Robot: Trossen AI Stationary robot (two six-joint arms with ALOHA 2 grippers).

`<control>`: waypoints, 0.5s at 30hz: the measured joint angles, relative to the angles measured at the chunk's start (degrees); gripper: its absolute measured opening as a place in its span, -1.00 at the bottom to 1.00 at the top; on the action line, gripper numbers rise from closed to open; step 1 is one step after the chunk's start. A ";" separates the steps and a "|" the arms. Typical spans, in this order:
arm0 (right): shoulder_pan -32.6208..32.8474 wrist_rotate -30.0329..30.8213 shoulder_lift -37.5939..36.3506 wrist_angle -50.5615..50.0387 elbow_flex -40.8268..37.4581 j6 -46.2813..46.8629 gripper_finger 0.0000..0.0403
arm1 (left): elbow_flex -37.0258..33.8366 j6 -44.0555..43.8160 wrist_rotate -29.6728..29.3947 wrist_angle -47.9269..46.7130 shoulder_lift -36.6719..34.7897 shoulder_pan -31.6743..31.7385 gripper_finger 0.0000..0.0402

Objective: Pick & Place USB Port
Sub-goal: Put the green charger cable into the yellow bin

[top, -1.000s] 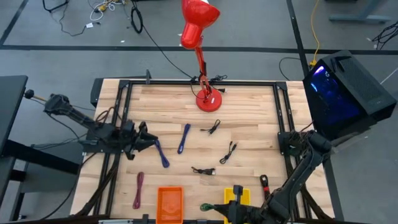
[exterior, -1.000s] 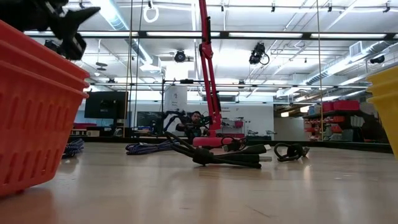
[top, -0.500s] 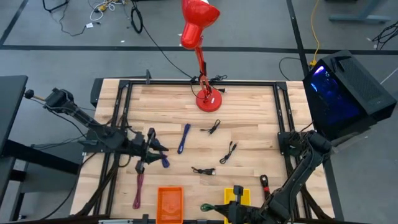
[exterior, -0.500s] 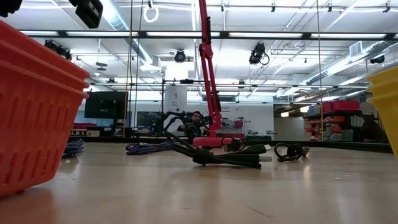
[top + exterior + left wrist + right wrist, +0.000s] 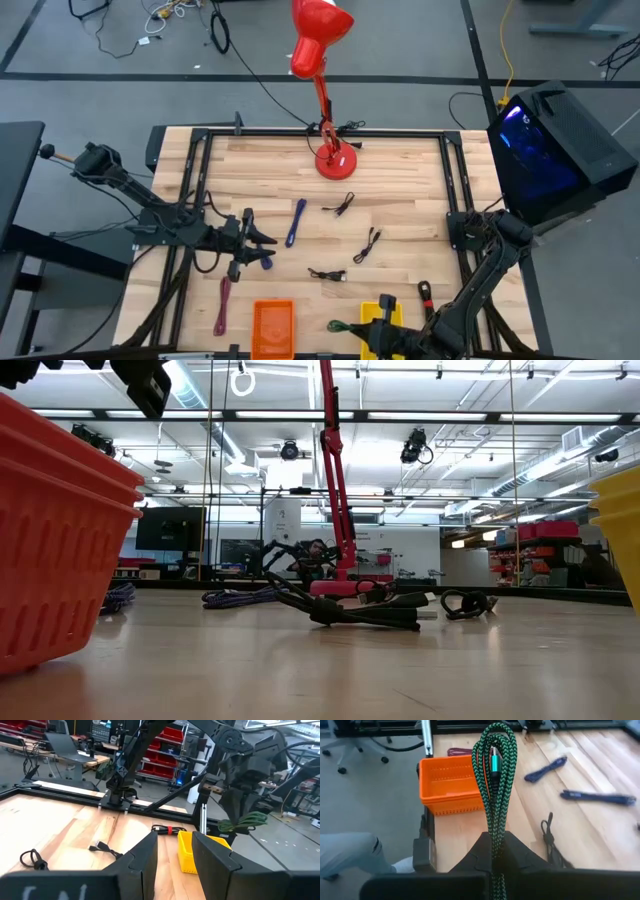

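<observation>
Pinching a green braided USB cable (image 5: 495,780) between the pressed-together fingers of the right gripper (image 5: 368,335), with the cable's loops standing up past the fingertips. Held that cable just to the right of the orange basket (image 5: 272,326) as seen from above, over a yellow bin (image 5: 386,316) at the same near edge of the wooden table (image 5: 400,190).

Kept the left gripper (image 5: 250,240) above the table beyond the basket's far-left corner, fingers spread apart and holding nothing, close beside a short blue cable (image 5: 263,259).

Showed, from the left wrist, both dark fingers (image 5: 142,857) parted, with the yellow bin and the dangling green cable seen between and past them.

Lay flat beyond the basket: a second blue cable (image 5: 296,222), and three small black cables (image 5: 326,274) spread well apart farther out and to the right. Lay just left of the basket: a purple cable (image 5: 222,305). Stood far beyond the basket, at the table's back edge: a red desk lamp (image 5: 334,160).
</observation>
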 joint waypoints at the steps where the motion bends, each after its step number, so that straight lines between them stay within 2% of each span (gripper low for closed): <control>1: 0.17 0.33 0.13 0.08 -0.26 1.67 -0.95 | 0.00 0.00 0.01 0.00 0.00 0.00 -0.37; 11: 2.10 2.62 0.73 -7.22 -5.75 30.73 -0.95 | 0.00 -0.02 0.04 -0.05 -0.02 -0.09 -0.37; 15: 2.16 -0.81 0.79 -10.68 -5.67 39.21 -0.95 | 0.00 -0.02 0.04 -0.05 -0.02 -0.09 -0.37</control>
